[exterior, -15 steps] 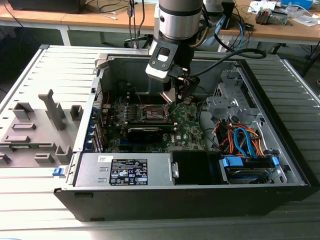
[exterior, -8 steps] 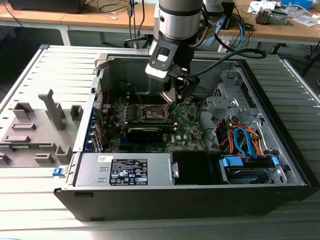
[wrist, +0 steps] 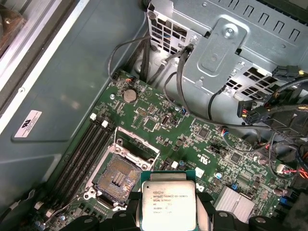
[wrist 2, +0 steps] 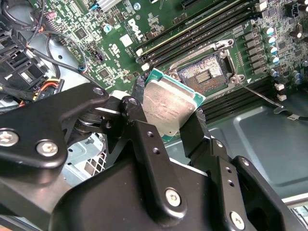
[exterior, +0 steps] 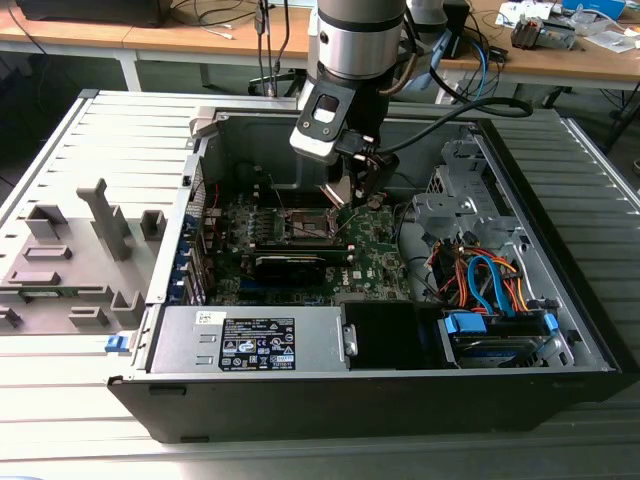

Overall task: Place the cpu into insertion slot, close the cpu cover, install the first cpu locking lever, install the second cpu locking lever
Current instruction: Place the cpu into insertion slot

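One open desktop computer case (exterior: 380,400) is laid on its side on a slatted grey bench, and a robot arm (exterior: 360,40) is reached down into it from above. A green motherboard (exterior: 380,260) is fixed to the case floor, crossed by long black card slots and dark cables.

The gripper (exterior: 352,195) is held low over the board, near its middle. In both wrist views its black fingers (wrist 2: 137,115) are seen pressed against two opposite edges of the cpu (wrist 2: 168,108), so the chip is gripped firmly with its silvery metal face towards the cameras.

The insertion slot (wrist 2: 204,76) is seen bare, its dark centre uncovered inside a grey metal rim. The cpu cover (wrist: 137,139) appears to be swung up and open at the far edge of the socket. In the first wrist view, the cpu (wrist: 168,204) is seen just beside the insertion slot (wrist: 118,177), not inside it. How high it is held above the board cannot be told.

A thin wire locking lever (wrist 2: 262,95) is seen lying released beside the socket.

The first step, placing the chip, is judged to be in hand, with nothing yet seated or closed. For seating, the chip must be brought square over the socket, levelled, matched to its corners and lowered gently, since the fine contacts are easily bent.
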`<state>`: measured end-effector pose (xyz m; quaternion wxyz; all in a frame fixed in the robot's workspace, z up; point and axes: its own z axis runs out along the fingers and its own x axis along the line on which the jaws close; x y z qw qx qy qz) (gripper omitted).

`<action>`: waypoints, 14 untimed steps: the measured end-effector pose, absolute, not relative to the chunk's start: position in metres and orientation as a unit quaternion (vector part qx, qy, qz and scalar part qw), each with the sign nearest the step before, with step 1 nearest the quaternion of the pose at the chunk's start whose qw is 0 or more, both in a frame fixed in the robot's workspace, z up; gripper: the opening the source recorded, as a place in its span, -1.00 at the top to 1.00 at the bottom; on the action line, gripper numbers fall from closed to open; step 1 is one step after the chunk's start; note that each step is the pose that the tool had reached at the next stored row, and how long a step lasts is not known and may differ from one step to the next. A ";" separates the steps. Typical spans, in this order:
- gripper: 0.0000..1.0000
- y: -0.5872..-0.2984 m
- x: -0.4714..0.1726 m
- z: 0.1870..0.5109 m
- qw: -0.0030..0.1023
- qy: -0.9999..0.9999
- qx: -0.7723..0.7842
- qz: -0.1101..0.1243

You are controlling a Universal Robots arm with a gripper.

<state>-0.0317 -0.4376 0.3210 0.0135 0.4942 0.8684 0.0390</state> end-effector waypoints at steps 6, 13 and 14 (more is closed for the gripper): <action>-0.09 -0.438 -0.032 0.321 0.014 0.867 0.496 0.039; -0.09 -0.438 -0.032 0.321 0.014 0.866 0.499 0.039; -0.09 -0.438 -0.032 0.321 0.014 0.866 0.499 0.039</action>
